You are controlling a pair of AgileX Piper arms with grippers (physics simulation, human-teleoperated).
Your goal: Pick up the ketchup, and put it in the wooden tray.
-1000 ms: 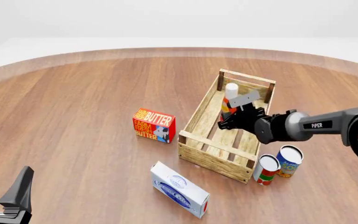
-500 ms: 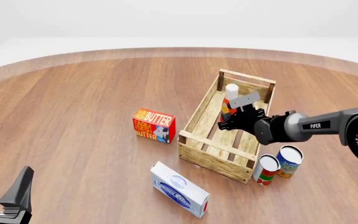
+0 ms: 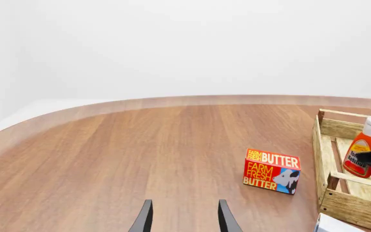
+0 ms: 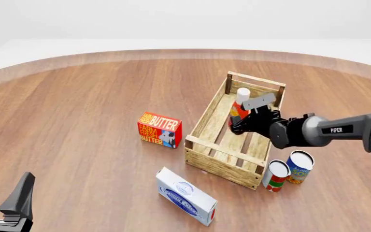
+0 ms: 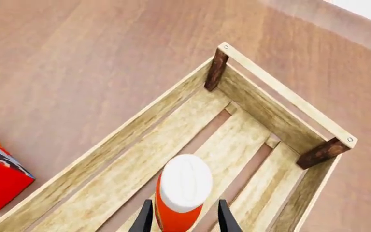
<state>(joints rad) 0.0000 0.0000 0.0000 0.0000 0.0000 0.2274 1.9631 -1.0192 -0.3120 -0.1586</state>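
Observation:
The ketchup (image 4: 239, 103), a red-orange bottle with a white cap, stands upright inside the far half of the wooden tray (image 4: 206, 117). My right gripper (image 4: 238, 121) reaches over the tray's right side. In the right wrist view its fingers stand on either side of the ketchup (image 5: 182, 191) with small gaps, above the tray's slatted floor (image 5: 250, 140). My left gripper (image 4: 4, 202) is open and empty at the near left of the table. The left wrist view shows its open fingers (image 3: 145, 220), with the ketchup (image 3: 362, 151) and tray (image 3: 355, 209) far off.
A red butter box (image 4: 160, 129) stands left of the tray. A white and blue carton (image 4: 187, 196) lies in front of the tray. Two cans (image 4: 276, 175) (image 4: 299, 166) stand at the tray's near right corner, under my right arm.
My right arm has shifted a little to the right and farther along the tray. The ketchup stays upright in the tray, its cap slightly to the right. The left arm has not moved.

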